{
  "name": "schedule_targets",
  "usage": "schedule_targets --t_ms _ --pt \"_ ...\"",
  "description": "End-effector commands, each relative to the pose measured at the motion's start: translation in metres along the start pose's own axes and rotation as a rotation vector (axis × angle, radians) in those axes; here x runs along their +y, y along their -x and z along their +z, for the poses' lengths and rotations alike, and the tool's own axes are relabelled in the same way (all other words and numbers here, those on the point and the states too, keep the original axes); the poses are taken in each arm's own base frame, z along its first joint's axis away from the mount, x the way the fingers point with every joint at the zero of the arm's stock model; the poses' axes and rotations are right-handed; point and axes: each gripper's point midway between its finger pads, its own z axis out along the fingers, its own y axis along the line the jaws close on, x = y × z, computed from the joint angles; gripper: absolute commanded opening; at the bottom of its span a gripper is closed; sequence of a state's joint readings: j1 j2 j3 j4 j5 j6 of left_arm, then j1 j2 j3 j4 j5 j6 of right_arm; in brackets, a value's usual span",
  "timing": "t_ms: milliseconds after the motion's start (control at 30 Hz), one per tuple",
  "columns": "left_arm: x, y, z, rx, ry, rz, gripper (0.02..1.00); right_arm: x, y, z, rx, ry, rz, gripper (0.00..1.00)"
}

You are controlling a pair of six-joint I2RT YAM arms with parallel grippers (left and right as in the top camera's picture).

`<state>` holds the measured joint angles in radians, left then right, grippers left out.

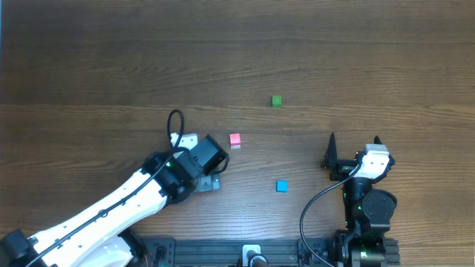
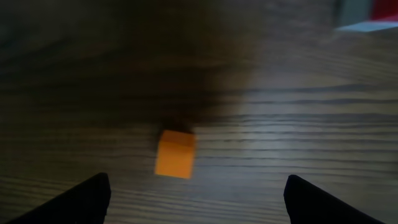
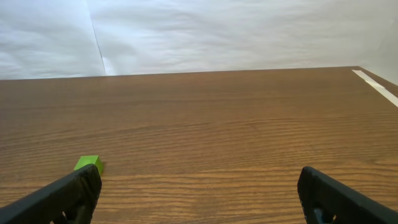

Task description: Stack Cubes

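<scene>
Left gripper [image 2: 197,186] spread wide above orange cube [image 2: 175,154]; cube lies flat, slightly skewed.

Top cam looks straight down on the table [image 1: 111,59]. Left wrist cam hangs close, aimed down just ahead of the left claw [image 2: 196,186]. Right wrist cam sits low, looking level across; shares the green cube [image 3: 89,164] with top.

Under me lies a dark brown, wood-grained surface [image 1: 104,52]. Beyond its far edge stands a white, faintly creased backdrop [image 3: 236,31], and a pale strip of tape [image 3: 377,87] lies on the wood near one far corner.
</scene>
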<state>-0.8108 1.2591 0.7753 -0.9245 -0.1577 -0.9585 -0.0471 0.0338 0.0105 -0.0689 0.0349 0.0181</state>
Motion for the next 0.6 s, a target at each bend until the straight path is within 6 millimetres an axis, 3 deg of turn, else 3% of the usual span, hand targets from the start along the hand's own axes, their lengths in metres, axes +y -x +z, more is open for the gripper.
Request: schedule_targets --t_ms 33,367,600 --pt "0.004 -0.006 0.008 0.004 -0.019 0.004 0.895 -0.001 -0.001 0.000 0.000 -0.002 -0.004 0.991" --pt "0.014 -0.024 0.036 0.032 -0.022 0.033 0.875 -0.001 -0.001 0.000 0.000 -0.002 -0.004 0.993" --pt "0.009 -0.025 0.043 0.040 -0.046 0.083 0.871 -0.001 -0.001 0.000 0.000 -0.002 -0.004 0.991"
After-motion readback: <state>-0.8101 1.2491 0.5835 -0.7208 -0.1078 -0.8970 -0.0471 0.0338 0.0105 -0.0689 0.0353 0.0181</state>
